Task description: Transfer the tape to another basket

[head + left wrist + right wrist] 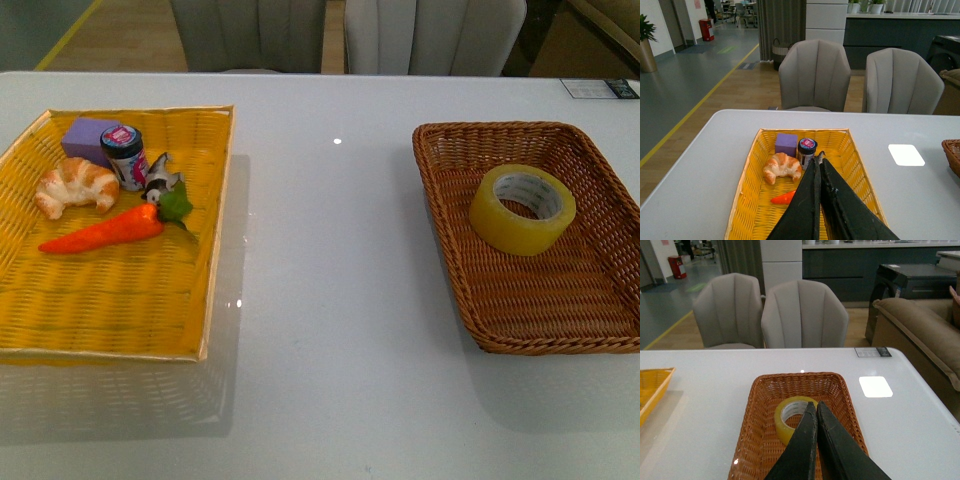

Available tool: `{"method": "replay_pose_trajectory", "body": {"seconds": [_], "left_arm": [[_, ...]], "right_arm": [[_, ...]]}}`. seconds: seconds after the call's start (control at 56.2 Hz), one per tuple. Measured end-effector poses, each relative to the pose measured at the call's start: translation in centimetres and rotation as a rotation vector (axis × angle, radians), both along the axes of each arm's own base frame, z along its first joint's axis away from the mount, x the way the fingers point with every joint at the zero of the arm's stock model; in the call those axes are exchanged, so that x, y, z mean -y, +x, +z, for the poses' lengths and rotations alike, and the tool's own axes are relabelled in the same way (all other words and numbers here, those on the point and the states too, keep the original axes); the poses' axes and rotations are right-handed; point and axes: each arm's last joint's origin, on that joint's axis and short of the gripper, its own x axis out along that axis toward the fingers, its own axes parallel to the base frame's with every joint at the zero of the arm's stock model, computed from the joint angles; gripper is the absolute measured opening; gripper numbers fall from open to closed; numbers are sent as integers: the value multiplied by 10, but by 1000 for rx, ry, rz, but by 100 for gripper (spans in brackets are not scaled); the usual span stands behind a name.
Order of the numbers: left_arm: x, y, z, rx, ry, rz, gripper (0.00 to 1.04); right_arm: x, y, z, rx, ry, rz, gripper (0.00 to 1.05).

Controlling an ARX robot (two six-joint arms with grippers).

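Observation:
The tape (523,208), a yellowish roll with a white core, lies flat inside the brown wicker basket (600,316) at the right of the table. It also shows in the right wrist view (788,416), in the same basket (759,425). My right gripper (813,404) is shut and empty, held above the basket's near side, its tips just in front of the tape. My left gripper (818,157) is shut and empty above the yellow woven basket (751,205). Neither gripper shows in the front view.
The yellow basket (120,336) at the left holds a croissant (76,186), a carrot (105,229), a purple block (88,136) and a small jar (126,156). White table between the baskets. Grey chairs (250,33) stand behind the far edge.

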Motion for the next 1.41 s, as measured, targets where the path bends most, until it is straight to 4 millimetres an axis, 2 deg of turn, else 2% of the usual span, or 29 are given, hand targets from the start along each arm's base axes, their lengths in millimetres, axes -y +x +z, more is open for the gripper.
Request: {"method": "replay_pose_trajectory", "body": {"seconds": [0.605, 0.748, 1.05, 1.104, 1.282, 1.407], "left_arm": [[0, 0, 0, 0, 0, 0, 2], [0, 0, 0, 0, 0, 0, 2], [0, 0, 0, 1, 0, 0, 2], [0, 0, 0, 0, -1, 0, 3], [0, 0, 0, 1, 0, 0, 38], [0, 0, 0, 1, 0, 0, 60]], "right_arm": [[0, -15, 0, 2, 0, 0, 2], [0, -25, -3, -5, 0, 1, 2], [0, -26, -3, -2, -1, 1, 3], [0, -26, -3, -2, -2, 1, 13], [0, -26, -3, -2, -2, 1, 46], [0, -26, -3, -2, -2, 1, 69]]}}
